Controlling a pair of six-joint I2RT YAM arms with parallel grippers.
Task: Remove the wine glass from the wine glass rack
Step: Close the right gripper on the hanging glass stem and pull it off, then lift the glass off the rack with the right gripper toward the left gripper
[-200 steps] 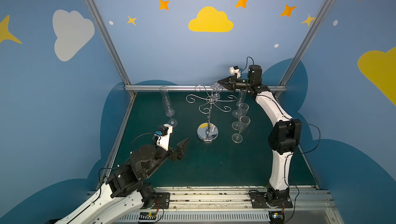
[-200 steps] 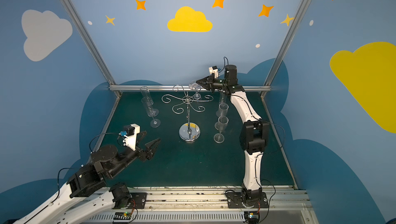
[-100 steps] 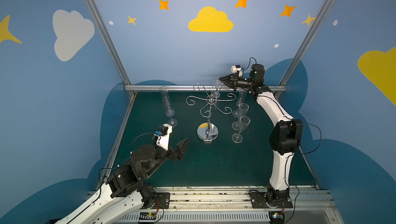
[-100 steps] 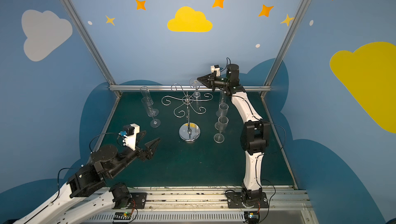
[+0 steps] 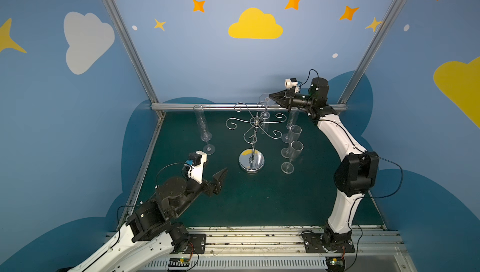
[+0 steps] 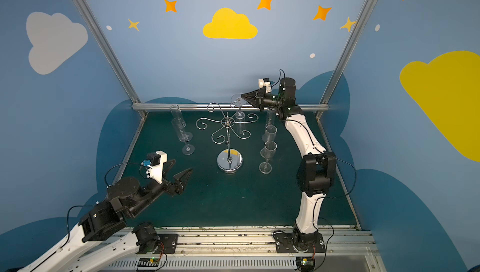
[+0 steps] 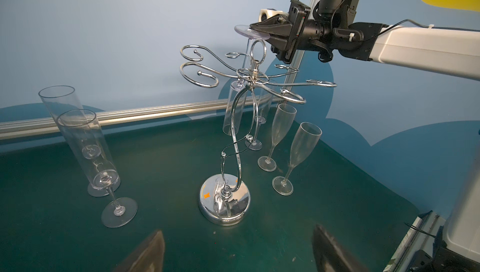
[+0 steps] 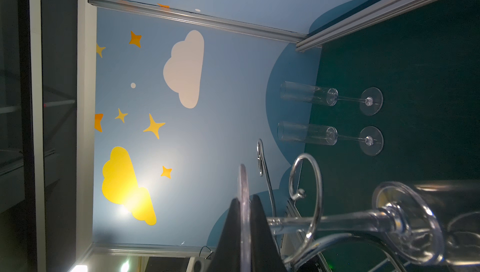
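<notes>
Clear wine glass (image 7: pixel 244 32) inverted, foot above upright chrome wine glass rack (image 7: pixel 233 205)

The right jaws have raised the wine glass (image 6: pixel 240 123) slightly higher.

Near half of mat (image 5: pixel 259 200) free; wine glass rack (image 5: pixel 251 163) mid, L flutes (image 5: pixel 205 135) & R flutes (image 5: pixel 293 151) narrow gaps beside it.
</notes>
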